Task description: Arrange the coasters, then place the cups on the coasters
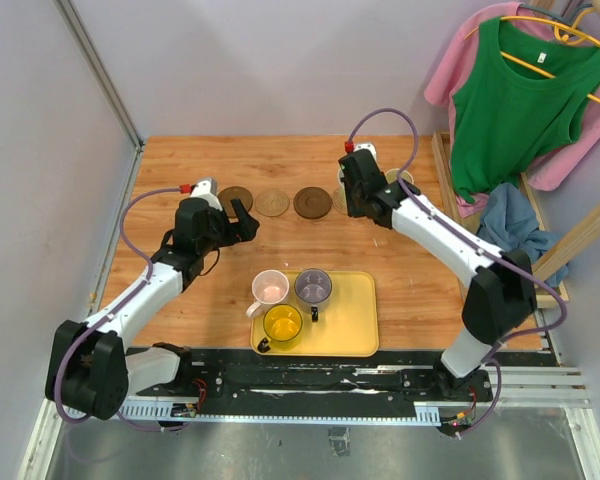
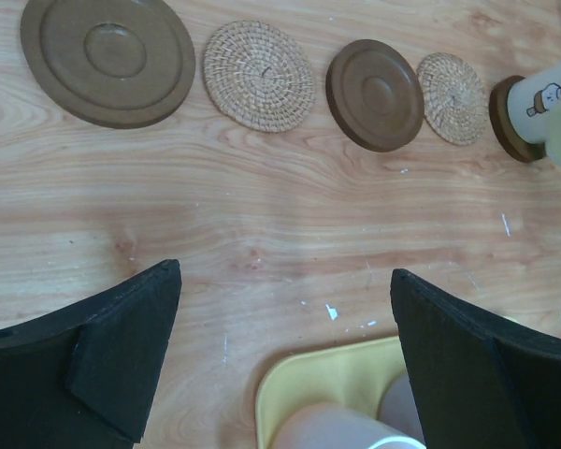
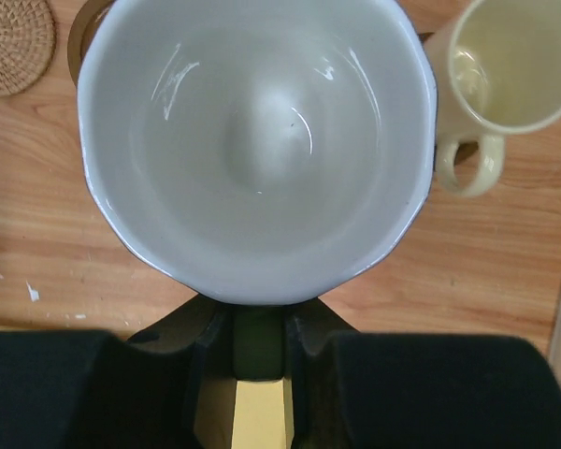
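Five coasters lie in a row across the table: dark brown (image 2: 107, 61), woven tan (image 2: 259, 75), dark brown (image 2: 374, 94), woven tan (image 2: 455, 98), and a dark brown one (image 2: 503, 120) at the right end. My right gripper (image 3: 257, 323) is shut on the dark handle of a white cup (image 3: 252, 140), which is held up near the right-hand woven coaster. A cream cup (image 3: 514, 61) stands just right of it. Pink (image 1: 270, 287), purple-grey (image 1: 313, 286) and yellow (image 1: 282, 323) cups stand on the yellow tray. My left gripper (image 2: 285, 271) is open and holds nothing, between the coaster row and the tray.
The yellow tray (image 1: 350, 315) lies near the front edge, between the arm bases. A wooden rack with hanging clothes (image 1: 520, 110) borders the table on the right. A grey wall (image 1: 40, 200) runs along the left side.
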{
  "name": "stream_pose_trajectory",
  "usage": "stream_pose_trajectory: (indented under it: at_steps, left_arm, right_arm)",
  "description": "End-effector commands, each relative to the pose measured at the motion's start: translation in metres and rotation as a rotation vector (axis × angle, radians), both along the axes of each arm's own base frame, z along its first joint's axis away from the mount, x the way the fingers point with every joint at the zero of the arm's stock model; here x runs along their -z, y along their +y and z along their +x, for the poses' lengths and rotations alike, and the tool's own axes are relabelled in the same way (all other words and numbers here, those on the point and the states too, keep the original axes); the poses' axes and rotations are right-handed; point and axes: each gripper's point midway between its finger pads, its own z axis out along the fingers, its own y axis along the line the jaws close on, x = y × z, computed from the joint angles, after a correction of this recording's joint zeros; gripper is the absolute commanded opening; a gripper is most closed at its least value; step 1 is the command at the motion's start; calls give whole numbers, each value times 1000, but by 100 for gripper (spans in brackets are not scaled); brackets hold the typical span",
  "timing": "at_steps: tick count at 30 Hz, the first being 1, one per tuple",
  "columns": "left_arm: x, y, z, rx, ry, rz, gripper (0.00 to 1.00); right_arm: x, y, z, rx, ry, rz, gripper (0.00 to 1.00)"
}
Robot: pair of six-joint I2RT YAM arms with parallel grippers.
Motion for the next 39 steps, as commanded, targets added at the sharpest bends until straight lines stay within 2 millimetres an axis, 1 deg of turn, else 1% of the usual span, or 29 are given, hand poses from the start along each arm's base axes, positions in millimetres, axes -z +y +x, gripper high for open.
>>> stream_pose_trajectory:
  at_steps: [1, 3, 6, 10, 15, 20, 23, 24, 27, 29, 33, 39]
  left_arm:
    - [-13, 2, 10, 14, -44, 25, 97]
    - [-13, 3, 11, 13, -45, 29, 97]
    - [-10, 3, 11, 7, -36, 33, 97]
    - [-7, 3, 12, 7, -28, 33, 97]
    - [-1, 0, 12, 16, -16, 27, 97]
    - [1, -2, 12, 24, -10, 19, 97]
    - [0, -3, 12, 30, -13, 10, 97]
    - [1, -4, 11, 32, -12, 7, 97]
    - [2, -6, 11, 41, -9, 0, 97]
    - [1, -7, 11, 44, -9, -2, 97]
    - [0, -7, 11, 46, -12, -3, 97]
    - [2, -8, 10, 52, -8, -8, 97]
  right_arm:
    - [-14, 13, 50, -12, -62, 81, 1]
    - [1, 15, 67, -4, -38, 79, 1]
    - [13, 15, 86, 4, -24, 74, 1]
    - [19, 13, 104, 19, -39, 68, 1]
    - [26, 6, 119, 38, -44, 79, 1]
    - [35, 2, 126, 36, -42, 81, 1]
    - [32, 1, 130, 32, -61, 78, 1]
    - [45, 1, 132, 33, -42, 66, 1]
    - [53, 3, 135, 27, -38, 61, 1]
    - [54, 3, 137, 25, -37, 63, 1]
    - [56, 3, 135, 30, -32, 65, 1]
    - [62, -3, 132, 44, -22, 49, 1]
